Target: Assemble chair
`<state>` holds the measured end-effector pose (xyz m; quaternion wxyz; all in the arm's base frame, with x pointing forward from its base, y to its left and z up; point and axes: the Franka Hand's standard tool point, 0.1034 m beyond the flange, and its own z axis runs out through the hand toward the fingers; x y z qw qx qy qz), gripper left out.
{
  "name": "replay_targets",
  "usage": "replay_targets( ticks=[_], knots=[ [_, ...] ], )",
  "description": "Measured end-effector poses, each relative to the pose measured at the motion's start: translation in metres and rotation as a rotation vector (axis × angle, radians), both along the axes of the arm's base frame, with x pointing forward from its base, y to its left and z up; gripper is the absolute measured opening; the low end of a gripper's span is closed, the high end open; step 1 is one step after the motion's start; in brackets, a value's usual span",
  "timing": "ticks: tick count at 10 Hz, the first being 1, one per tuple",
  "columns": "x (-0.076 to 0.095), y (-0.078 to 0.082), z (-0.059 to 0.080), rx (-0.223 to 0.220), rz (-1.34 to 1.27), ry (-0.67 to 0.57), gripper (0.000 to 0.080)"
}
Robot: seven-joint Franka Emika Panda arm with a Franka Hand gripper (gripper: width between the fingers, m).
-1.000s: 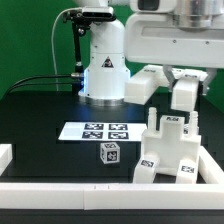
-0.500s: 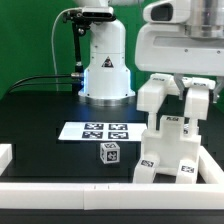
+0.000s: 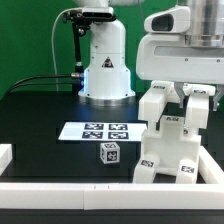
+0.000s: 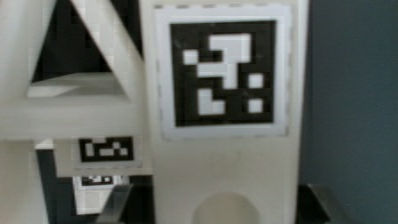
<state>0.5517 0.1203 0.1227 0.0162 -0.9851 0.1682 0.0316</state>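
At the right of the exterior view, toward the near edge of the black worktop (image 3: 40,110), the chair (image 3: 165,150) stands as a chunky white block of bars and posts. The gripper (image 3: 175,108) hangs over its top with its two fingers partly closed, one on each side of a roughly level bar, gripping it. We judge the chair rigid, light for its bulk and smooth enough to slip, so we clamp squarely on the flat opposite faces of the tagged bar (image 4: 222,160) filling the wrist view.
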Motion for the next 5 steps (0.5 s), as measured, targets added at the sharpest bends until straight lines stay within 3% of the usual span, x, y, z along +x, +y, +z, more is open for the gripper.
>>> replay_targets(
  ticks=[5],
  knots=[
    [-0.0073, -0.0036, 0.0003, -0.003, -0.010, 0.017, 0.0287]
  ],
)
